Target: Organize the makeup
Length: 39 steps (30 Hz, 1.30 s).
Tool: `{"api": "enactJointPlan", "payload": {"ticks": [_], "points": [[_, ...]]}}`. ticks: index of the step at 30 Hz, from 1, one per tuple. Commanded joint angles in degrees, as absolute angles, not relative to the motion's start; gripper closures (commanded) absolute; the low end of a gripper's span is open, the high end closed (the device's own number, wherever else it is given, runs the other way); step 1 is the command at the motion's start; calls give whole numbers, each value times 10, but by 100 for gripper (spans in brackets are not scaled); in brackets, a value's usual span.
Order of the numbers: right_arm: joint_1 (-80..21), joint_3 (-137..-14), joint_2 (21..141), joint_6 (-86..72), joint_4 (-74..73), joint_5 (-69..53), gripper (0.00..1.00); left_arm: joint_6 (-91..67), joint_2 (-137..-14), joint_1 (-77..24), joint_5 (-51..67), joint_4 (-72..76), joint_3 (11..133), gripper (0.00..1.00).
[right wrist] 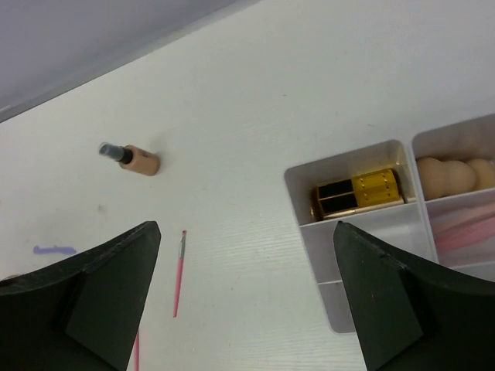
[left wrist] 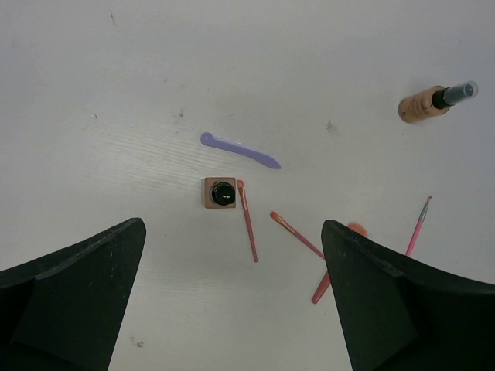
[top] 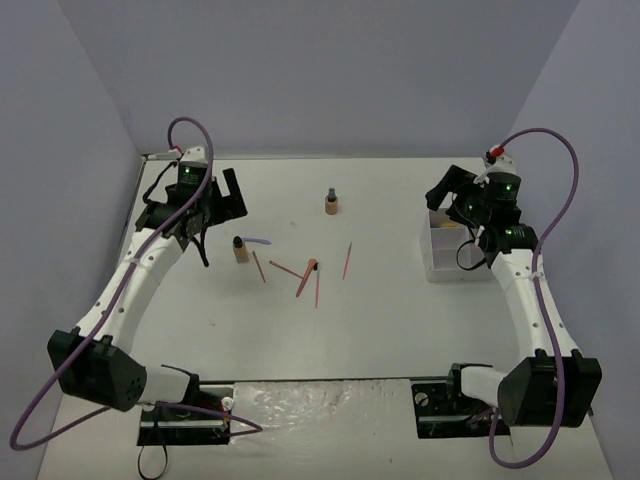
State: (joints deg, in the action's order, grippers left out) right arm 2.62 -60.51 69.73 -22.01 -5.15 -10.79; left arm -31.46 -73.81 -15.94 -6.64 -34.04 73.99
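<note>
Two matte black pincers gape wide and empty, my left pincer and right pincer. Under the left stands a square tan bottle, round dark cap up, a curved lilac stick at its twelve o'clock. At the right's three o'clock, a glossy gold-black lipstick tube lies in a white plastic tray.
</note>
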Motion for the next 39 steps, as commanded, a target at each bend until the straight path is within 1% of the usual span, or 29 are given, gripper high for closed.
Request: {"api": "enactJointPlan", "payload": {"ticks": [1, 2, 3, 5, 10, 11, 12, 14, 18, 20, 27, 30, 39], "points": [[17, -580, 642, -188, -36, -187, 7, -154, -811, -156, -16, -354, 848, 6], [12, -573, 630, -186, -36, -190, 7, -99, -827, -156, 4, -362, 874, 8], [6, -565, 629, -186, -36, -190, 7, -93, -845, -156, 8, -364, 878, 8], [-12, -553, 608, -182, -36, -199, 7, 24, -893, -156, 76, -396, 927, 13], [-40, -542, 600, -184, -36, -211, 7, 145, -993, -156, 132, -429, 992, 18], [-44, -542, 600, -184, -36, -215, 7, 157, -1011, -156, 137, -439, 1004, 19], [-49, -542, 600, -186, -36, -221, 7, 173, -1042, -156, 143, -456, 1028, 23], [-54, -538, 600, -187, -37, -227, 7, 193, -1088, -159, 144, -481, 1050, 27], [-68, -533, 602, -182, -40, -227, 6, 215, -1153, -164, 134, -505, 1089, 32], [-70, -529, 604, -182, -40, -234, 6, 224, -1171, -164, 129, -501, 1087, 37], [-75, -511, 605, -183, -40, -243, 6, 243, -1228, -164, 130, -498, 1097, 48], [-75, -506, 609, -184, -40, -242, 6, 243, -1242, -164, 130, -498, 1098, 51], [-74, -512, 624, -183, -39, -235, 6, 243, -1282, -165, 116, -493, 1095, 53]]}}
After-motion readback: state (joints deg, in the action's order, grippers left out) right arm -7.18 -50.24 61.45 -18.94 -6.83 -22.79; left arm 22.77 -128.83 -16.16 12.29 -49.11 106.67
